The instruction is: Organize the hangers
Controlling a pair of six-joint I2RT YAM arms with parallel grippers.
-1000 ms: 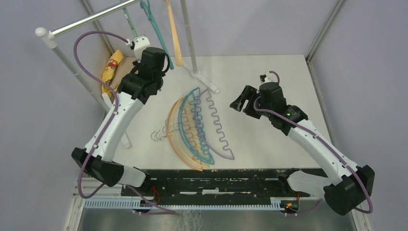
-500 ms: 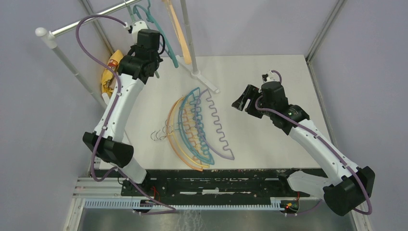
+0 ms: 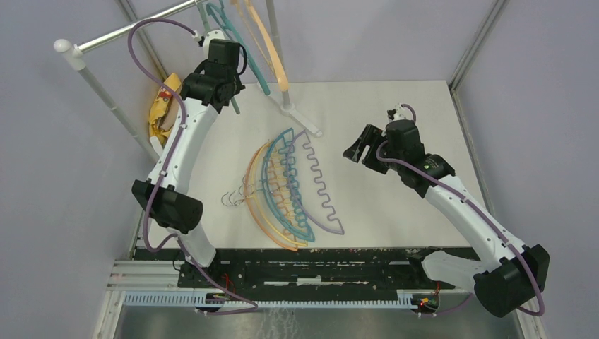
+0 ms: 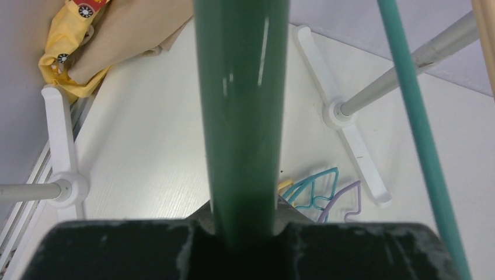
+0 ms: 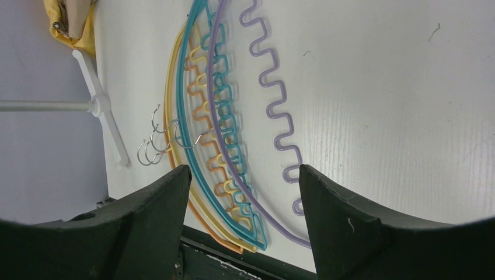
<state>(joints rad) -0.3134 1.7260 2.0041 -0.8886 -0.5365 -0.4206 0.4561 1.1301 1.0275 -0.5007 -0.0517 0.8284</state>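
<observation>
Left wrist, grip: left gripper jaws clamped on the dark green hanger; its smooth, glossy bar runs straight out from them.
Left wrist, surroundings: teal hanger slants at right; white rack foot and yellow cloth on the worktop below.
Right wrist, grip: right gripper jaws apart, holding nothing, above the hanger pile.
Right wrist, pile: purple, teal, orange and yellow curved plastic, wavy notched bars, nested; wire hooks at left.
Top, layout: pile mid-worktop between the arms; green hanger raised at the far-left rack rail, beside the hung teal and orange hanger.
</observation>
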